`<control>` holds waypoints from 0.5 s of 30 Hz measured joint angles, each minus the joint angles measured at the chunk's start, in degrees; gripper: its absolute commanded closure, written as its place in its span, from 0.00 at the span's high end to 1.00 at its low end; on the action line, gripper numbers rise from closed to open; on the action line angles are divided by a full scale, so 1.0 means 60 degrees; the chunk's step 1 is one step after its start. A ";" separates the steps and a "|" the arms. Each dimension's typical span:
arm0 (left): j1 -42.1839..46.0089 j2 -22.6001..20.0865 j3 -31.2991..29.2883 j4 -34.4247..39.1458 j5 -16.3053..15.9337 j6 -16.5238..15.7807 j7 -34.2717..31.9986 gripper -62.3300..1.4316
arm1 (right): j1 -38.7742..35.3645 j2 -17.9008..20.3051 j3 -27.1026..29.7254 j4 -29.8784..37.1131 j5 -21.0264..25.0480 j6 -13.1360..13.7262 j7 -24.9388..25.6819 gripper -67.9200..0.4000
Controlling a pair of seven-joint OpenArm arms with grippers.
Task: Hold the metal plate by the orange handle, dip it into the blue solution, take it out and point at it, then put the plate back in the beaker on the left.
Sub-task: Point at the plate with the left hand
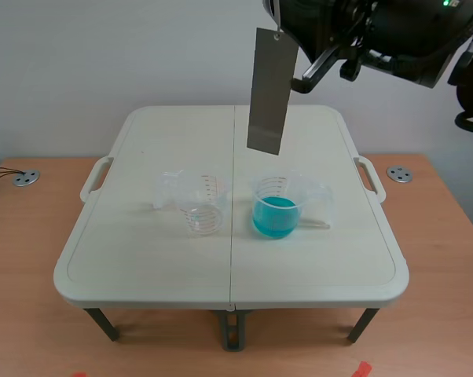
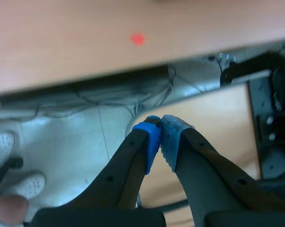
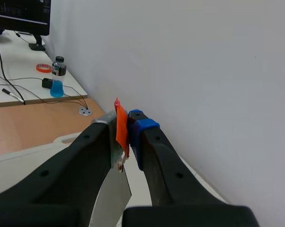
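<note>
Orange handle (image 3: 120,132) is clamped between the pads of the right gripper (image 3: 125,124), and the metal plate (image 1: 269,90) is hung down from it, raised clear of the table (image 1: 142,259). Below the plate's lower edge the beaker of blue solution (image 1: 276,208) is seen, with the empty beaker (image 1: 201,206) beside it, farther from that gripper. Left gripper (image 2: 160,135) is closed on nothing, pads touching.

Room's pretty plain tbh. A bare white wall (image 3: 204,71) runs close beside the right pincer (image 3: 125,128), and ahead of it there's a white desk (image 3: 19,53) with a dark monitor (image 3: 19,14) and loose black cables (image 3: 62,100). Well below that pincer, a cream folding plastic table (image 1: 142,267) stands on a light wooden desk (image 1: 32,259). Under the left pincer (image 2: 162,127): pale floor tiles (image 2: 66,142) and a tangle of grey wiring (image 2: 109,97).
</note>
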 measured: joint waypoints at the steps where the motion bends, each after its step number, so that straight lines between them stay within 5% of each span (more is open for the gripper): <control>1: 0.0109 -0.0084 -0.0215 0.0277 -0.0047 0.0000 0.0007 0.05 | 0.0000 0.0095 0.0000 0.0000 0.0098 0.0000 0.0000 0.02; 9: 0.0251 -0.1275 -0.1100 0.2197 -0.0076 -0.0306 0.0007 0.05 | 0.0004 0.0426 0.0000 -0.0102 0.0135 0.0000 0.0004 0.02; 15: -0.1086 -0.2095 -0.1093 0.2867 -0.0069 -0.1668 0.0200 0.05 | 0.0004 0.0423 0.0000 -0.0630 0.0131 0.0000 0.0000 0.02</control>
